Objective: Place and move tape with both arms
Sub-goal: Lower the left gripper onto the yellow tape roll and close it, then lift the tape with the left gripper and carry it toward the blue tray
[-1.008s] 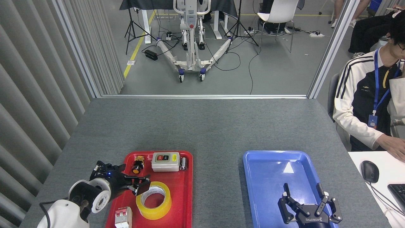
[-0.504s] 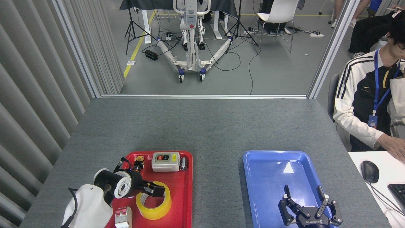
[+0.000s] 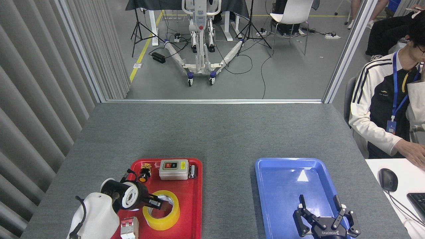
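Head view, landmark: the red tray [image 3: 196, 186] is sitting on the grey table [image 3: 212, 132], near its front-left part.
Tape: the tape [image 3: 161, 209] is lying flat in the near half of the red tray, core hole facing up, yellow band showing all round.
Left gripper: the left gripper [image 3: 156, 203] is reaching in from the tray's left edge, its dark fingers [image 3: 153, 201] overlapping the roll's far-left rim; whether they are closing on the wall or merely hovering over it cannot be told from here.
Right gripper: the right gripper [image 3: 325, 212] is waiting well to the right of the red tray, over the near end of the blue tray [image 3: 289, 164], fingers spread wide and holding nothing.
Other tray contents: a grey switch box [image 3: 173, 169] and a small pushbutton [image 3: 144, 172] are resting at the red tray's far end; a small breaker [image 3: 129, 227] is sitting at its near-left corner.
Handling, as a judgement: the roll is looking light and stiff, its wound face probably slick; pinching across the wall, one finger inside the white core and the others on the outer band, is seeming the safest hold.
Bystander: a person [image 3: 382, 106] is sitting far to the right of the tray, at a desk.
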`<state>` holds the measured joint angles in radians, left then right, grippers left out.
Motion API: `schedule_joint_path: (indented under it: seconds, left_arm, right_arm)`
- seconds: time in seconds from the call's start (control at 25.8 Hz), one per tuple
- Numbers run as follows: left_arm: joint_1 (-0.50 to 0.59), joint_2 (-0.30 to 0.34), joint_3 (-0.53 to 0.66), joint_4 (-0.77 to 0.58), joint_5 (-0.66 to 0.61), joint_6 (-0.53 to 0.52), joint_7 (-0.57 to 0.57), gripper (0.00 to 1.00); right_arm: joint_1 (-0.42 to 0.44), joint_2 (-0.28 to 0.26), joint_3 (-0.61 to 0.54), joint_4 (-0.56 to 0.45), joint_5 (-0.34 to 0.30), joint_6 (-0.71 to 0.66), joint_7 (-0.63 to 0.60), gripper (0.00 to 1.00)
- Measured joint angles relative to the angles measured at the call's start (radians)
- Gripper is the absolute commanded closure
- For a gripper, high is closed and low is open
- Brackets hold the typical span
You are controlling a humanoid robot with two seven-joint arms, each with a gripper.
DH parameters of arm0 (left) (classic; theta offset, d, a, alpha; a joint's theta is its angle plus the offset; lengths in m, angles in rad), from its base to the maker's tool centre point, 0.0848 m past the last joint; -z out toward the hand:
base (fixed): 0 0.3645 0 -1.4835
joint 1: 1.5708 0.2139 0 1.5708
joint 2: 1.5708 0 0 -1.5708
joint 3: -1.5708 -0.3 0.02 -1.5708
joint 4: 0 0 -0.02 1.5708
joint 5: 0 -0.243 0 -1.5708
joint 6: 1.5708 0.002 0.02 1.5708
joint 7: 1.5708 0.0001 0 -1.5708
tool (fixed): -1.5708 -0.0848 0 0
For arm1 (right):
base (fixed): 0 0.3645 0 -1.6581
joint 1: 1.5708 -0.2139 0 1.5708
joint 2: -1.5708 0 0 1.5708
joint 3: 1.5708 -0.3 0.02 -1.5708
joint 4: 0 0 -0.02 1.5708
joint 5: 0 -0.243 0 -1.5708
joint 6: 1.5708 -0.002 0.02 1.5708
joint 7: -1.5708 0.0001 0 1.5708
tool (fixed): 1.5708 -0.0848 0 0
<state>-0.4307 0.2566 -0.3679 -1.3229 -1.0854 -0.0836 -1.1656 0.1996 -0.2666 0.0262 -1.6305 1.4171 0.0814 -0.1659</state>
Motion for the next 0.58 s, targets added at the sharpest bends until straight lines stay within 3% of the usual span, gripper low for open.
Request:
schedule_joint_path:
  seconds: [0.27, 0.31, 0.39, 0.58]
  left_arm:
    - [-0.009, -0.003, -0.001, 0.018, -0.001, 0.000, -0.001, 0.43]
    - [-0.010, -0.004, -0.004, 0.022, -0.001, 0.000, -0.001, 0.47]
    - [-0.011, -0.004, -0.009, 0.029, -0.001, 0.002, -0.001, 0.68]
    - [-0.011, -0.005, -0.015, 0.034, 0.001, -0.001, -0.001, 0.77]
  right_arm:
    - [-0.001, 0.003, 0.000, 0.000, 0.001, 0.000, -0.003, 0.00]
    - [-0.002, 0.004, 0.000, 0.000, 0.001, 0.000, -0.003, 0.00]
    - [-0.002, 0.007, 0.001, 0.000, 0.003, 0.000, -0.004, 0.00]
    - [-0.002, 0.011, 0.004, 0.000, 0.004, 0.000, -0.007, 0.02]
